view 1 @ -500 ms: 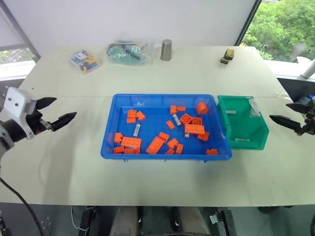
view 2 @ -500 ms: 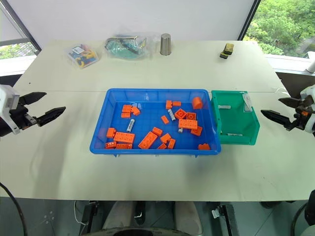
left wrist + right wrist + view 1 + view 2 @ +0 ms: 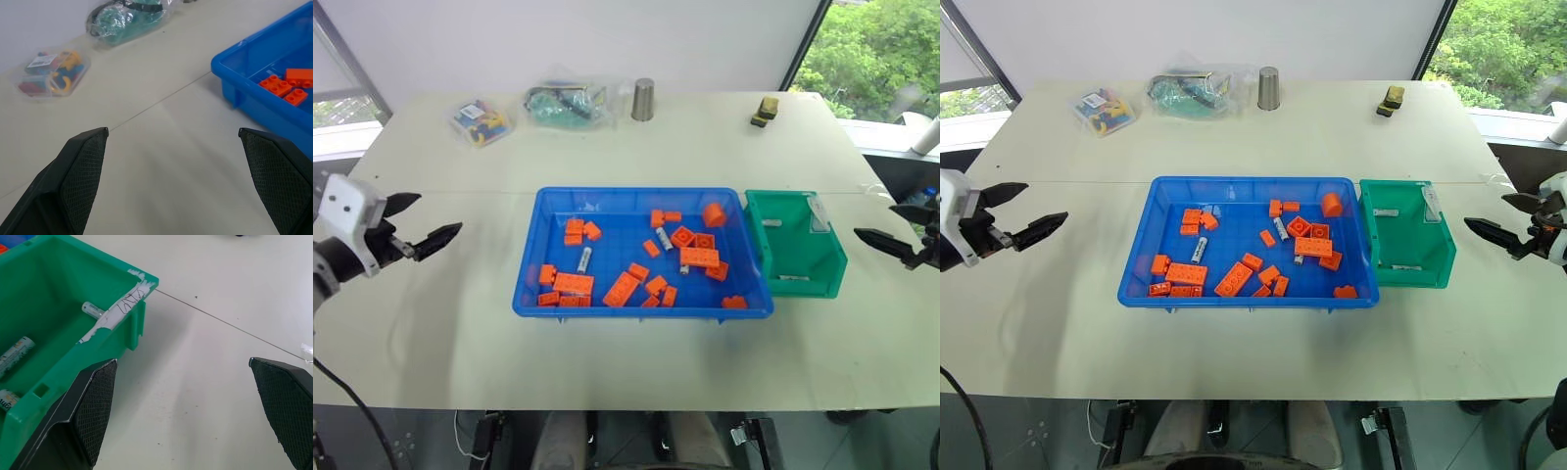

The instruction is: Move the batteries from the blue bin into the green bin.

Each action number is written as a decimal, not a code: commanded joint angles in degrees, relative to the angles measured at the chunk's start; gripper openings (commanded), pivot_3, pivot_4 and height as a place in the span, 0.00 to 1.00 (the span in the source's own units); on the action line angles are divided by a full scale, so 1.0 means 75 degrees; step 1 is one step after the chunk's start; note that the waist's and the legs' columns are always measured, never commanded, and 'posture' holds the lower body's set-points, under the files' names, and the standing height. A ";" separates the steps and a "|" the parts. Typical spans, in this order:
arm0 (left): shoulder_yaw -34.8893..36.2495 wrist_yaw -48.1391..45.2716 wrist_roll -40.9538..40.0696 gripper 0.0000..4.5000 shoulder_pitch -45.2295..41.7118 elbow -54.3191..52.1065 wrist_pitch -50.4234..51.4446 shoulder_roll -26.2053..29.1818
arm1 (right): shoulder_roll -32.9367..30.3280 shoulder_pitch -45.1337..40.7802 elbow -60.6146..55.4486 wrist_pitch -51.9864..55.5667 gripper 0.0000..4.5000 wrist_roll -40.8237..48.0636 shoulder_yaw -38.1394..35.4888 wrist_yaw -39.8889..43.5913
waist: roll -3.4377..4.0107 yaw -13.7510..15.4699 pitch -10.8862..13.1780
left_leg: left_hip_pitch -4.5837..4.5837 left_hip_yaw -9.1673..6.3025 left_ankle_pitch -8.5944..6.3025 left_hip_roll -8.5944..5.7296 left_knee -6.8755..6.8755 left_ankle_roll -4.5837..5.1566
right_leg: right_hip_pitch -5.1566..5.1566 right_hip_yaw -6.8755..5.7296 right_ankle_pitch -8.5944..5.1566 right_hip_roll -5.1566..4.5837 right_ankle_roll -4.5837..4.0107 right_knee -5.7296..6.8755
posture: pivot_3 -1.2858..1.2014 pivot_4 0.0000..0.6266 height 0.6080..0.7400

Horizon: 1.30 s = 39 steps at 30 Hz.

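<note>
The blue bin (image 3: 636, 193) sits mid-table and holds many orange bricks (image 3: 574, 283). Among them lie three silvery batteries (image 3: 585, 258) (image 3: 664, 238) (image 3: 686, 266). Touching its right side is the green bin (image 3: 760, 235), with batteries (image 3: 17, 354) (image 3: 93, 309) on its floor. My left gripper (image 3: 440, 213) hovers open over the bare table, well left of the blue bin, holding nothing. Just right of the green bin, my right gripper (image 3: 874, 220) also stands open and holds nothing.
At the table's far edge stand a metal cup (image 3: 644, 99), a clear pack of coloured parts (image 3: 481, 121), a bag with teal contents (image 3: 568, 103) and a small yellow-black object (image 3: 765, 111). A seam crosses the table behind the bins.
</note>
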 commanded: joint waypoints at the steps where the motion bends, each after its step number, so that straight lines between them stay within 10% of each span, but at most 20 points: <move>1: 0.0245 -0.0073 -0.0355 1.00 -0.0162 -0.0262 0.0210 0.0022 | -0.0144 -0.0338 0.0160 0.0094 0.99 0.0080 -0.0134 0.0009 | 0.0000 0.0000 0.0000 | 0.0000 0.0000 0.0000 0.0000 0.0000 0.0000 | 0.0000 0.0000 0.0000 0.0000 0.0000 0.0000 | 0.52 0.24 1.00; 16: -0.0168 -0.1210 -0.1720 1.00 0.0049 -0.2353 0.1350 0.0302 | 0.0442 -0.1345 -0.3217 0.2440 0.99 0.0789 0.0887 0.0857 | 0.0009 -0.0122 0.0005 | 0.0000 -0.0005 0.0000 0.0003 0.0000 0.0000 | -0.0004 0.0003 0.0001 0.0003 0.0001 0.0010 | 0.52 0.24 1.00; 24: -0.1012 -0.1429 -0.1875 1.00 -0.0491 -0.2903 0.1603 0.0326 | 0.3048 -0.2881 -0.5951 0.4664 0.99 0.1319 0.2971 0.0077 | 0.0005 -0.0142 0.0004 | -0.0016 -0.0027 0.0000 0.0007 -0.0001 0.0000 | -0.0016 -0.0006 0.0002 0.0008 -0.0004 0.0011 | 0.52 0.24 1.00; 39: -0.0620 -0.1305 -0.1837 1.00 0.0357 -0.3287 0.1714 0.0372 | 0.6088 -0.3150 -0.4041 0.3938 0.99 -0.0593 0.5348 -0.1292 | -0.0009 -0.0187 -0.0001 | -0.0028 -0.0025 0.0001 -0.0001 0.0003 -0.0001 | -0.0030 -0.0015 0.0003 0.0000 -0.0004 0.0015 | 0.52 0.24 1.00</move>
